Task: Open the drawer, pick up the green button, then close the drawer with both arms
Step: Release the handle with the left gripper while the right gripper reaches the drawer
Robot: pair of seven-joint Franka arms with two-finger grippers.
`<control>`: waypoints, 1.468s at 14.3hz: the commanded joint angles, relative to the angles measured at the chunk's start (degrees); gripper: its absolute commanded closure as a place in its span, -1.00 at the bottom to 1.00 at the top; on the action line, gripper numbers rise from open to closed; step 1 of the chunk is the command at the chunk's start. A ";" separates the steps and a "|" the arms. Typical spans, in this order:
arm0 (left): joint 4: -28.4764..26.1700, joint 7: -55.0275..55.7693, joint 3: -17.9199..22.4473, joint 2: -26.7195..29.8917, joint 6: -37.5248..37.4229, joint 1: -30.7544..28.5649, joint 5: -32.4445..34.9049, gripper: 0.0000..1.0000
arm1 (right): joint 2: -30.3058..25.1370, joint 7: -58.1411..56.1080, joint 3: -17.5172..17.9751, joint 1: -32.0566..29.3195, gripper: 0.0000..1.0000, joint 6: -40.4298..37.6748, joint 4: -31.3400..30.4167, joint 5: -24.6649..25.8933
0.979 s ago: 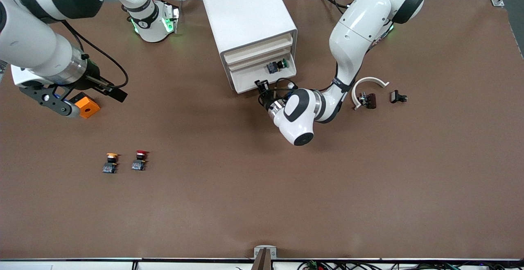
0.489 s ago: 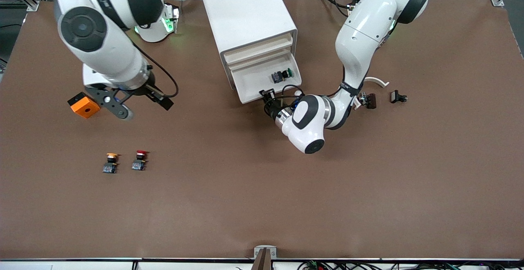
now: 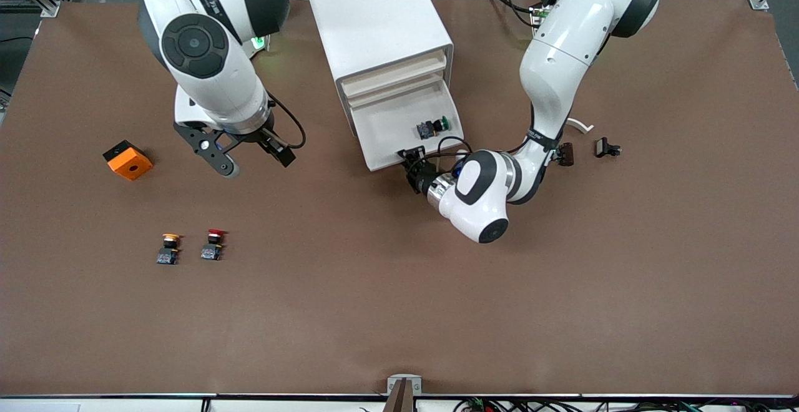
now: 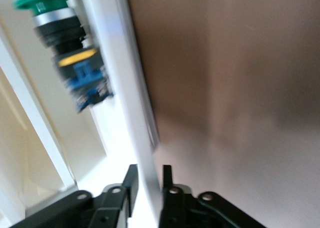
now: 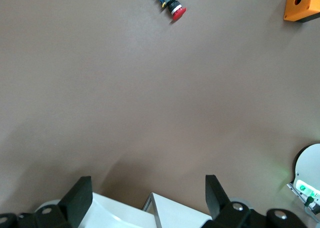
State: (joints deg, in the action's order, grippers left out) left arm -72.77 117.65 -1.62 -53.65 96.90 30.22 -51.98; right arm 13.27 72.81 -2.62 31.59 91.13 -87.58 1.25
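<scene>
Since the earlier frame we have drawn the drawer [image 3: 406, 126] further out; our left gripper [image 3: 412, 160], jaws narrow astride its front lip at frame centre, is nearest the button [image 3: 432, 127] lying just above it, while our right gripper [image 3: 249, 159] hangs wide upper left.

Brown matte tabletop [image 3: 399, 312] with a few small things spread along it

A boxy white cabinet [image 3: 374, 19] stands at the middle of the edge by the robot bases. Toward the right arm's end lie an orange block with a hole [image 3: 127, 160] and, nearer the front camera, an orange-capped push button [image 3: 168, 248] beside a red-capped push button [image 3: 212, 245]. Toward the left arm's end sit a curved white plastic piece [image 3: 582, 126] and two small dark parts [image 3: 607, 147].
</scene>
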 commanded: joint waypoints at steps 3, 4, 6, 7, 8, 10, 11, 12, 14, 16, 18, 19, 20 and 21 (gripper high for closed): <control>3.68 -5.48 5.82 2.66 -0.13 0.63 0.65 -1.00 | 1.84 5.05 -0.46 2.59 -1.00 1.42 1.36 -0.10; 3.77 -7.59 6.79 3.71 -0.13 0.54 0.73 -1.00 | 2.02 6.10 -0.46 3.29 -1.00 1.68 1.36 -0.19; 4.12 -10.41 9.51 5.74 -0.22 0.54 2.13 -1.00 | 2.81 10.48 -0.46 4.52 -1.00 2.21 1.36 -2.64; 4.21 -11.20 10.31 6.96 -0.13 0.63 4.67 -1.00 | 3.42 12.85 -0.46 5.75 -1.00 3.17 1.45 -2.83; 4.56 -13.48 10.41 8.28 -0.13 0.54 8.35 -1.00 | 3.86 15.84 -0.46 7.32 -1.00 4.57 1.45 -2.83; 4.48 -22.50 10.41 11.62 -0.48 0.63 17.82 -1.00 | 5.70 21.81 -0.46 10.05 -1.00 7.29 1.54 -2.83; 4.30 -26.81 10.15 13.46 -0.66 0.72 23.53 -1.00 | 6.75 24.54 -0.46 11.54 -1.00 8.70 1.71 -2.92; 4.21 -29.73 9.88 14.61 -0.74 0.72 29.42 -1.00 | 7.81 27.18 -0.46 12.78 -1.00 9.59 2.15 -2.92; 4.12 -33.87 9.70 16.20 -1.71 0.89 36.92 -1.00 | 10.88 32.63 -0.46 15.33 -1.00 10.30 4.43 -3.00; 4.12 -41.24 9.97 17.95 -3.20 0.81 41.06 -1.00 | 14.66 37.64 -0.46 17.35 -1.00 10.47 7.59 -3.35; 3.51 -47.40 9.88 20.06 -3.38 0.72 45.45 -1.00 | 17.91 41.69 -0.46 18.94 -1.00 11.61 9.88 -3.79; 3.33 -49.51 9.97 20.86 -3.38 0.63 47.13 -1.00 | 19.06 44.06 -0.46 19.46 -1.00 13.44 10.06 -3.80; 3.33 -50.93 9.97 21.30 -3.47 0.46 48.01 -1.00 | 19.85 45.73 -0.46 19.82 -1.00 15.20 10.06 -4.23; 3.25 -52.94 9.97 22.17 -3.64 0.11 48.80 -1.00 | 20.64 46.45 -0.46 20.08 -1.00 16.35 10.06 -4.58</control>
State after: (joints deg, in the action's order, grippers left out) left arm -67.54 68.65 7.94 -34.33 93.82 30.32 -5.40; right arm 31.24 116.45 -2.51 50.96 106.46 -80.32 -2.17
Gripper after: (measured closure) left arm 0.000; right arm 0.000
